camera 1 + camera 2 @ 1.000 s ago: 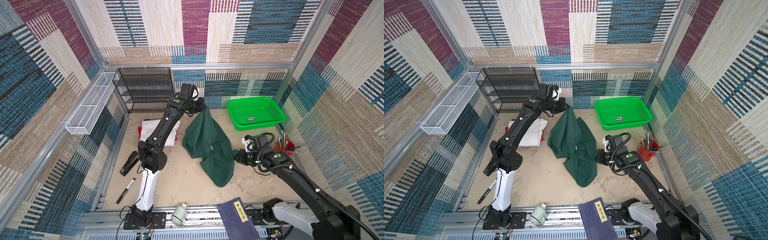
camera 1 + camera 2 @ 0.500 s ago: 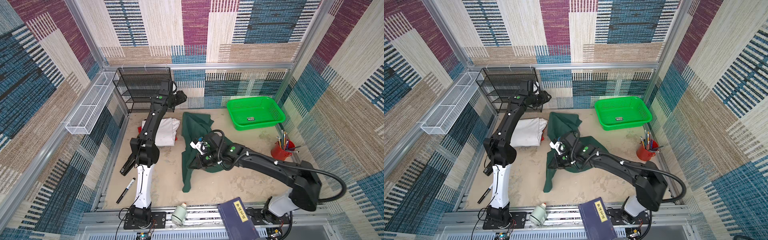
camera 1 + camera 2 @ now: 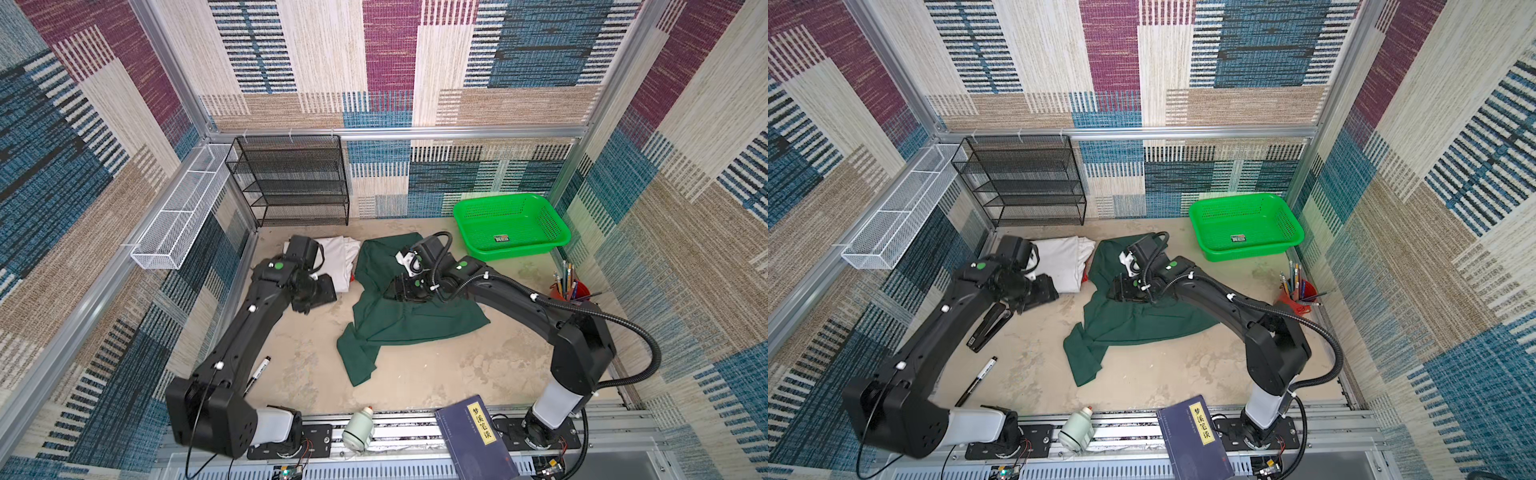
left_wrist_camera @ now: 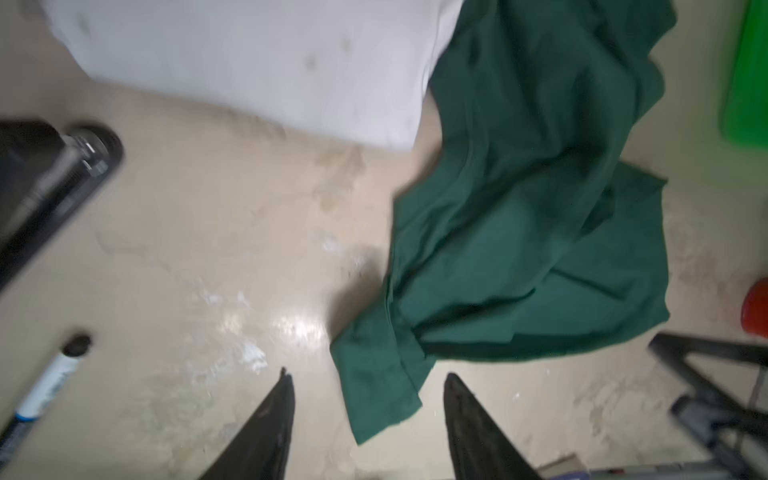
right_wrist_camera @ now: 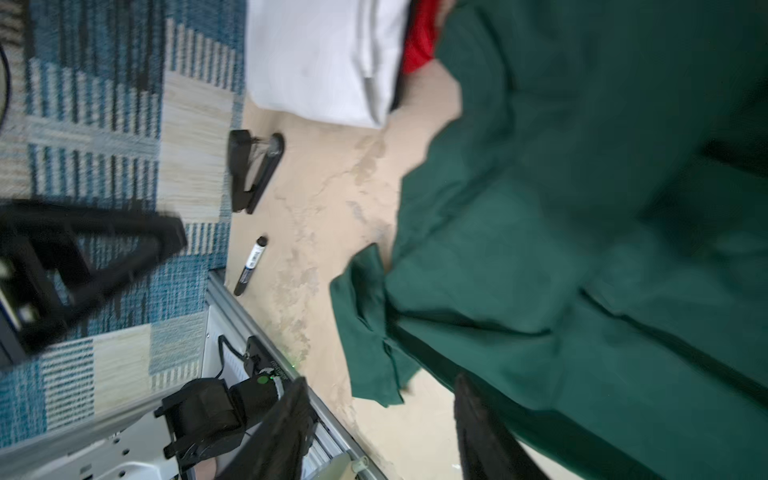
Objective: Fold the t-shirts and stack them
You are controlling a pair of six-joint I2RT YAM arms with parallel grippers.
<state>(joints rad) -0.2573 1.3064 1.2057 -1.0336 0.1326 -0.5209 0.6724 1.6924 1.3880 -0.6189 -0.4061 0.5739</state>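
Left gripper point(image 4: 368, 376) and right gripper point(image 5: 380, 378) have just released, jaws apart and empty, leaving the large dark green cloth t-shirt point(image 3: 411, 324) rumpled and still needing folding.

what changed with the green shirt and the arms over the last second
Both grippers let go of the green shirt. The left gripper dropped its raised top edge and pulled back to the near left, beside the white shirt. The right gripper swept its side across to the left, then opened above it. The shirt now lies loose on the table. White shirt, basket, pen and stapler stayed put.
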